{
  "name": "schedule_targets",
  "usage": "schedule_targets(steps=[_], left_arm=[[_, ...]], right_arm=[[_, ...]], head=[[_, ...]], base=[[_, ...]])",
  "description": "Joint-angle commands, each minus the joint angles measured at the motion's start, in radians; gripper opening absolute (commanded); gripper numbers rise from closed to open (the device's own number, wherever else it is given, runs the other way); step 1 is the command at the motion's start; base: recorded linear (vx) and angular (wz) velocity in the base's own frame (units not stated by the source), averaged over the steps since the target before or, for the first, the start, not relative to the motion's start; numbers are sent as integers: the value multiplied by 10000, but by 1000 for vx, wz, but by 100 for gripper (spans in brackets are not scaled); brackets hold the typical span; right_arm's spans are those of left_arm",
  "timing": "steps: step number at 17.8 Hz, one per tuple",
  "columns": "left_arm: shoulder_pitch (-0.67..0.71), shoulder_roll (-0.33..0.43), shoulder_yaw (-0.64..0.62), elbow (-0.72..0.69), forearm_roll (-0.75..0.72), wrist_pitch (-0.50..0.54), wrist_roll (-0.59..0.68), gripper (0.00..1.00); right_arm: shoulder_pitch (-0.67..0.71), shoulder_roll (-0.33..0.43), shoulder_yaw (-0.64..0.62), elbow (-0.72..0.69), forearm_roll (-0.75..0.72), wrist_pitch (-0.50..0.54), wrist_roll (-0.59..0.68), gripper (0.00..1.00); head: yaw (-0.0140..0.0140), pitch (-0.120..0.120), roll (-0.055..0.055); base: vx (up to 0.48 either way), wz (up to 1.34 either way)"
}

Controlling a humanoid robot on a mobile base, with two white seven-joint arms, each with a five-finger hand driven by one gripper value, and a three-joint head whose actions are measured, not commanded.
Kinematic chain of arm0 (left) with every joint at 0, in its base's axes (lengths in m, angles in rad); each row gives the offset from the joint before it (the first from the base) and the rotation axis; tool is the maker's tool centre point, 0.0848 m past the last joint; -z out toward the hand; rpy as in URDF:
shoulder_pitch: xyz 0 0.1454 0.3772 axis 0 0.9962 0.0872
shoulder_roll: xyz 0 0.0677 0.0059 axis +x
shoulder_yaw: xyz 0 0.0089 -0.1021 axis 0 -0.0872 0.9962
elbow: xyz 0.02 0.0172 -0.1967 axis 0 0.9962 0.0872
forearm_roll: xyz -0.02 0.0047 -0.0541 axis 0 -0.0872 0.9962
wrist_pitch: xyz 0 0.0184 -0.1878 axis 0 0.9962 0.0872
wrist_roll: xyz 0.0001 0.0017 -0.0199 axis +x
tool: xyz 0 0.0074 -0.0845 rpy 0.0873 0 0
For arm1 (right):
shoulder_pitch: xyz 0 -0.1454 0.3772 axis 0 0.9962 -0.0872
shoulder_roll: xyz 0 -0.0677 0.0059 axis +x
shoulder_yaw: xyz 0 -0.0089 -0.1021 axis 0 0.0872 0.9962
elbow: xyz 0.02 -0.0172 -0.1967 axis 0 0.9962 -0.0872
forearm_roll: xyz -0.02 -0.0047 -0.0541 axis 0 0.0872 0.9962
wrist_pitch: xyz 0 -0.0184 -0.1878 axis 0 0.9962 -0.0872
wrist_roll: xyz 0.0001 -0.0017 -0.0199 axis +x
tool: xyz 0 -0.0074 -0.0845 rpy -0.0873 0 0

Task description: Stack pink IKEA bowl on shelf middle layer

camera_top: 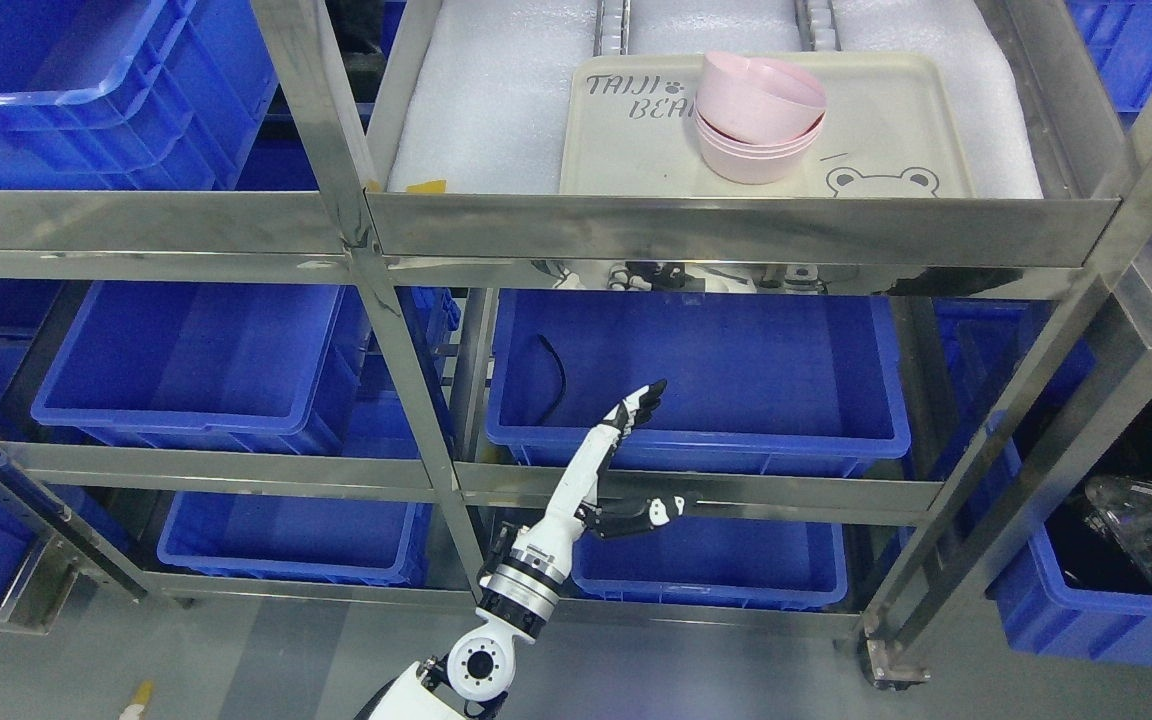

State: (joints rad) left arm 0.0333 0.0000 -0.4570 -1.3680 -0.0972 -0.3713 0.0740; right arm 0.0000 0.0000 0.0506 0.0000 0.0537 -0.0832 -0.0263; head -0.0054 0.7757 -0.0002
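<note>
Leaning askew, top pink bowl (758, 96) caps its stack.

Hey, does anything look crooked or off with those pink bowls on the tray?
Yes. The top pink bowl sits tilted in the stack of pink bowls on the cream tray, not nested flat. The left hand hangs open below, holding nothing.

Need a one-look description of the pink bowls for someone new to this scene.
Find the steel shelf in the middle of the view. On its top visible layer lies a cream tray printed with a bear. The pink bowls sit nested on it, the only pink things among blue bins.
</note>
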Motion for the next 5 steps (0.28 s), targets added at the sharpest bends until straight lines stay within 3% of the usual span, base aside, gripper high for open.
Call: schedule_targets(steps=[1, 5], left_arm=[[250, 174, 1070, -340, 466, 353, 242, 92], [219, 174, 1440, -340, 1017, 660, 212, 92]], right_arm=[[230, -175, 0, -175, 0, 4, 2, 100], [230, -175, 0, -175, 0, 4, 2, 100]], head=[[0, 0, 0], [0, 0, 0]], base=[[0, 0], [0, 0]])
